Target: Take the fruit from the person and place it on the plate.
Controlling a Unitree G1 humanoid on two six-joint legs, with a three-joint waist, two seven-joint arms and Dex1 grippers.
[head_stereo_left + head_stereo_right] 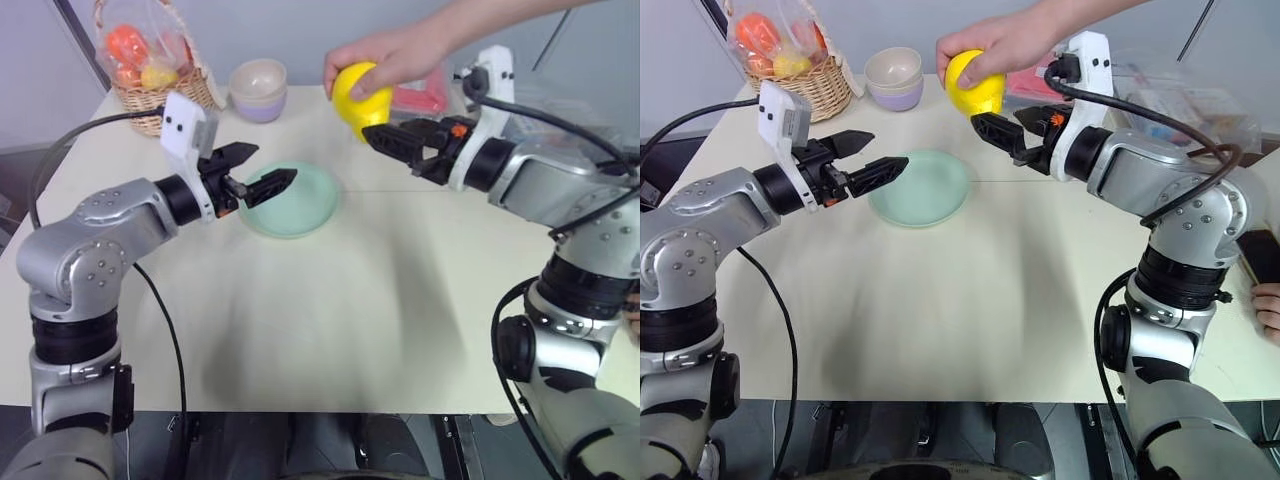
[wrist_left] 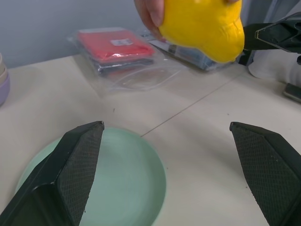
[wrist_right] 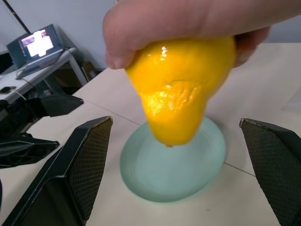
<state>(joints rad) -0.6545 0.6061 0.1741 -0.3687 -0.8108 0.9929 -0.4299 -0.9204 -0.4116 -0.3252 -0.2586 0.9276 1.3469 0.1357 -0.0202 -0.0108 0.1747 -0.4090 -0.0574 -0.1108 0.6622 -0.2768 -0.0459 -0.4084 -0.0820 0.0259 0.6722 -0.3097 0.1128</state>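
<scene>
Yellow and smooth, the oval fruit (image 1: 359, 92) is gripped from above by the person's hand (image 1: 385, 52), held in the air beyond the round pale mint-green plate (image 1: 291, 201) on the cream table (image 1: 330, 330). Just beside the fruit the right hand (image 1: 385, 137) is spread wide, empty. Over the plate's left edge the left hand (image 1: 252, 175) is spread wide too.

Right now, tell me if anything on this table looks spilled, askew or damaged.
Nothing stands out. The plate lies flat and bare, the stacked bowls and the basket stand upright, and the fruit looks whole in the person's hand, above the open right pincer.
</scene>
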